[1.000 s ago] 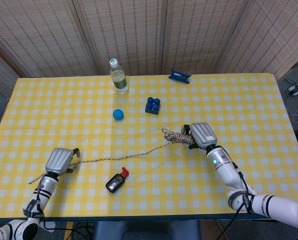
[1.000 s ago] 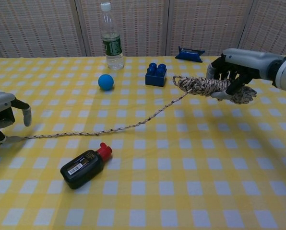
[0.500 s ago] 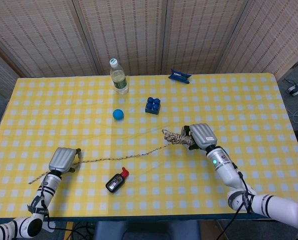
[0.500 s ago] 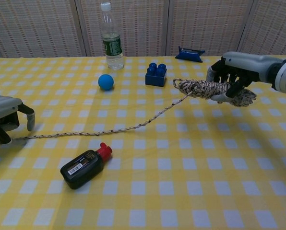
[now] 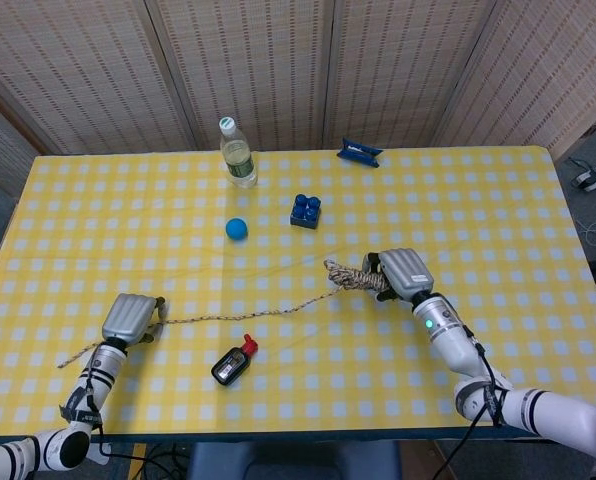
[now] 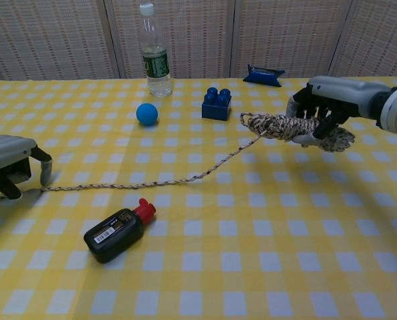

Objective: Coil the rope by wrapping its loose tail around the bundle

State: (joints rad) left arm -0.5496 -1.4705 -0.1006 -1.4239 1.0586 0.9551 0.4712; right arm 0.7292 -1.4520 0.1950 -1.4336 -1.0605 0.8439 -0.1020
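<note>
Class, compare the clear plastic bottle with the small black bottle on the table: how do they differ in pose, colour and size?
The clear bottle stands upright at the far edge; the black bottle lies on its side near the front, just beside the rope. The clear bottle is see-through with a white cap and green label; the black bottle is opaque with a red cap. The clear bottle is plainly taller. Both are capped, and no hand touches either.

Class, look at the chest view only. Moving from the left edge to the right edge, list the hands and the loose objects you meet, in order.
Left hand → black bottle with red cap → blue ball → water bottle → blue toy brick → dark blue packet → rope bundle → right hand.
</note>
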